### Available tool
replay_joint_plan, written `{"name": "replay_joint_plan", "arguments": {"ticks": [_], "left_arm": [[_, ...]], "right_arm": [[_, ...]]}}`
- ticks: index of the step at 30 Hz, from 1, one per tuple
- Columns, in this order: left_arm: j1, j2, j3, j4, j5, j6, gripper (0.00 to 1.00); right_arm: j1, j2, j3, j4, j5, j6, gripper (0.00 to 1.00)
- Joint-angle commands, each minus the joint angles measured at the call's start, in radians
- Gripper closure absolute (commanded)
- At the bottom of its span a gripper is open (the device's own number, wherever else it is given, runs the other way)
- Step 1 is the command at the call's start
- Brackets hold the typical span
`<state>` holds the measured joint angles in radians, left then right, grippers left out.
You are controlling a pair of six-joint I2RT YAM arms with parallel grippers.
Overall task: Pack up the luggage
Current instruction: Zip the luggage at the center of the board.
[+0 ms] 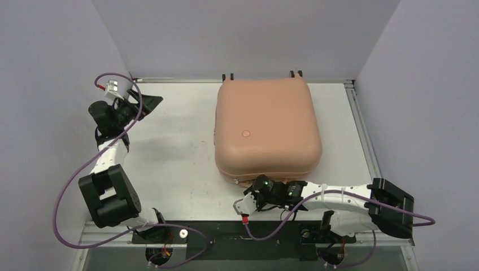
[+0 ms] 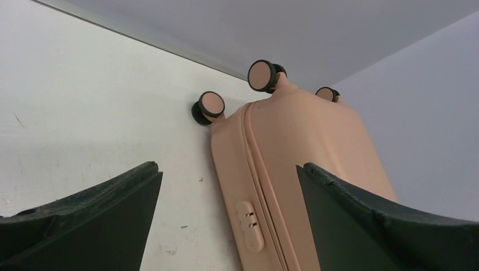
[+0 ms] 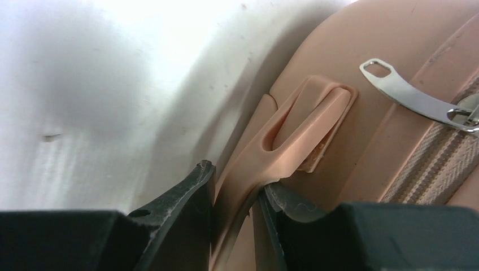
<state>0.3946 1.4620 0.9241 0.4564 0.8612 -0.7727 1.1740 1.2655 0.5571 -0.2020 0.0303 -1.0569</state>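
Seen from above, the peach-pink luggage [image 1: 265,127] lies shut and flat at the back right of the white surface [image 1: 175,147]. Its wheels [image 1: 227,76] are by the back wall [image 1: 243,34], bare surface spreads to its left, and walls close three sides. My left arm [image 1: 110,152] stands far left. My right arm [image 1: 333,197] lies along the near edge.

In the left wrist view, my left jaws gape wide, gripping nothing, with the luggage ahead.

In the right wrist view, my right jaws pinch the carry handle [image 3: 294,130]. A metal zipper pull [image 3: 406,96] lies beside it.

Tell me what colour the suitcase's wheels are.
Peach-pink faces ringed by black tyres; the wheels of the luggage show best in the left wrist view.
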Motion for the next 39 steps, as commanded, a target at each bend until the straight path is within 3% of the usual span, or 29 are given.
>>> {"name": "replay_joint_plan", "arguments": {"ticks": [1, 6, 13, 16, 19, 24, 27, 33, 39], "left_arm": [[0.004, -0.061, -0.019, -0.010, -0.014, 0.040, 0.04], [0.000, -0.057, -0.025, -0.009, -0.029, 0.040, 0.04], [-0.026, -0.004, 0.005, 0.019, -0.051, 0.030, 0.04], [-0.050, 0.025, 0.036, 0.037, -0.068, 0.019, 0.04], [-0.075, 0.057, 0.070, 0.051, -0.083, 0.008, 0.04], [-0.120, 0.113, 0.140, 0.064, -0.103, -0.007, 0.04], [-0.155, 0.143, 0.175, 0.069, -0.115, -0.014, 0.04], [-0.249, 0.216, 0.275, 0.043, -0.172, 0.029, 0.04], [-0.317, 0.386, 0.512, -0.043, -0.271, 0.074, 0.04]], "right_arm": [[0.104, -0.042, -0.057, -0.166, -0.196, -0.264, 0.95], [0.069, -0.139, -0.127, -0.194, -0.155, -0.273, 0.95], [-0.115, -0.320, -0.163, -0.270, -0.064, -0.278, 0.94], [-0.185, -0.364, -0.135, -0.286, -0.034, -0.226, 0.75], [-0.287, -0.400, -0.107, -0.303, -0.005, -0.210, 0.67], [-0.415, -0.429, -0.038, -0.376, -0.046, -0.179, 0.32], [-0.469, -0.443, 0.015, -0.420, -0.098, -0.143, 0.25], [-0.732, -0.363, 0.059, -0.358, -0.180, -0.156, 0.24], [-0.945, -0.295, 0.209, -0.414, -0.335, -0.013, 0.26]]}}
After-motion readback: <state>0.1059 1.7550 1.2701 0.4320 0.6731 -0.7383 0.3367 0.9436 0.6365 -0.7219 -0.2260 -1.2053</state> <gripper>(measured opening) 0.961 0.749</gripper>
